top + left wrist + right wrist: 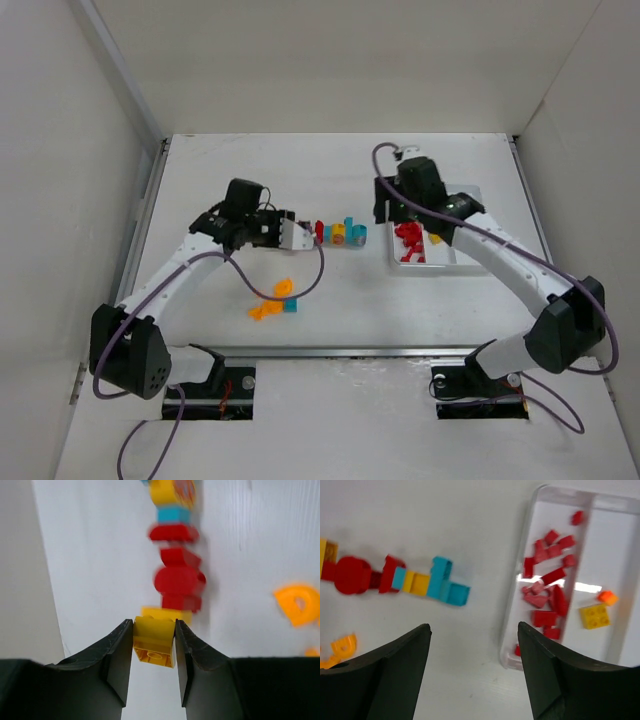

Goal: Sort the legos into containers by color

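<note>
1. Sorted so far: we are finding red legos (547,587) heaped in the compartment of the tray (615,545) that lies nearest the unsorted stock. A yellow block (594,616) and an orange chip (607,597) are lying in the middle compartment. The third compartment is not showing clearly.
2. Remaining: a joined row (340,233) of red, yellow and cyan bricks is lying on the worktop (420,310) just beside the tray. Loose orange pieces (272,300) and a cyan piece (290,306) are lying farther from the tray, toward the arm bases.
3. The left pincer (154,630) is clamping narrow on a yellow brick (154,642) up in the air, clear of the row.
4. The right pincer (472,630) is hanging wide and empty over the tray's red-side rim.
5. Room: the strip between row and tray is lying bare. The right arm (500,255) is crossing above the tray, so we are judging access to the middle compartment as tight.
</note>
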Motion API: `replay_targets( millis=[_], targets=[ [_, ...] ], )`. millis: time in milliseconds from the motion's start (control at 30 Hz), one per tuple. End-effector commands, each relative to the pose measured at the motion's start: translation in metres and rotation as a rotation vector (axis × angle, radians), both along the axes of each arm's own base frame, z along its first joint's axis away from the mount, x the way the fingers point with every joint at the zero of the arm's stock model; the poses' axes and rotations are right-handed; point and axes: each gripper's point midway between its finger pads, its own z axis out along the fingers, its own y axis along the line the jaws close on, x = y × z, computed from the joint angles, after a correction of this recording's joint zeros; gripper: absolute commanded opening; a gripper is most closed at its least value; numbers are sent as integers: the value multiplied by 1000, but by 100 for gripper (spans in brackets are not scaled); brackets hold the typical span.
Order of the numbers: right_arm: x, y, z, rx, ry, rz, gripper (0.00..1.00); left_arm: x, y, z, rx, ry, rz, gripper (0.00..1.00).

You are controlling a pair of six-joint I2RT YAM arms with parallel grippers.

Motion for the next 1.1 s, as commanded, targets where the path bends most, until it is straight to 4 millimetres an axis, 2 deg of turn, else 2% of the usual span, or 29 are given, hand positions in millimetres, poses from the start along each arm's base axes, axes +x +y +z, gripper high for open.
replay_targets(
  millis=[0, 33, 67, 100, 167, 200, 267, 300, 333, 400, 433, 500, 533, 567, 633, 700, 867, 933, 1000, 1033, 1067],
  targets=[
    [16, -53, 63, 178, -127, -225, 76, -14, -59, 56, -331, 115, -82, 0],
    [21, -77, 64, 193, -135, -299, 76, -14, -68, 70, -391, 117, -102, 0],
    [22, -91, 72, 207, -156, -344, 76, -12, -82, 79, -444, 135, -125, 0],
    [20, -103, 84, 230, -188, -388, 76, -13, -103, 96, -556, 165, -148, 0],
    [17, -133, 91, 202, -222, -496, 76, -10, -126, 113, -657, 193, -176, 0],
    [13, -140, 100, 201, -254, -520, 77, -2, -148, 126, -720, 167, -218, 0],
    [9, -160, 112, 172, -302, -600, 78, -2, -173, 128, -779, 239, -217, 0],
    [3, -165, 117, 166, -315, -618, 78, 5, -189, 123, -784, 257, -229, 0],
    [1, -169, 121, 162, -331, -636, 78, 2, -209, 129, -807, 240, -269, 0],
    [-4, -181, 129, 146, -365, -685, 78, 1, -232, 129, -851, 294, -278, 0],
    [-8, -183, 134, 150, -381, -694, 80, 4, -256, 130, -879, 294, -315, 0],
    [-10, -191, 133, 136, -388, -724, 80, 8, -282, 126, -896, 326, -313, 0],
    [-10, -191, 133, 136, -388, -724, 81, 18, -302, 122, -906, 333, -308, 0],
    [-12, -192, 127, 125, -373, -724, 81, 16, -317, 122, -915, 345, -317, 0],
    [-12, -192, 127, 116, -373, -719, 81, 20, -335, 118, -930, 364, -318, 0],
    [-13, -194, 116, 78, -354, -716, 81, 30, -353, 112, -955, 356, -315, 0],
    [-17, -196, 109, 50, -339, -706, 81, 41, -382, 90, -974, 353, -292, 0],
    [-20, -198, 107, 25, -337, -693, 81, 34, -395, 70, -959, 389, -296, 1],
    [-23, -201, 105, 0, -338, -689, 83, 33, -403, 57, -947, 394, -302, 5],
    [-23, -201, 101, -13, -330, -684, 83, 26, -408, 50, -938, 408, -310, 8],
    [-26, -204, 104, -25, -339, -686, 83, 23, -412, 50, -939, 405, -304, 10]
  ],
)
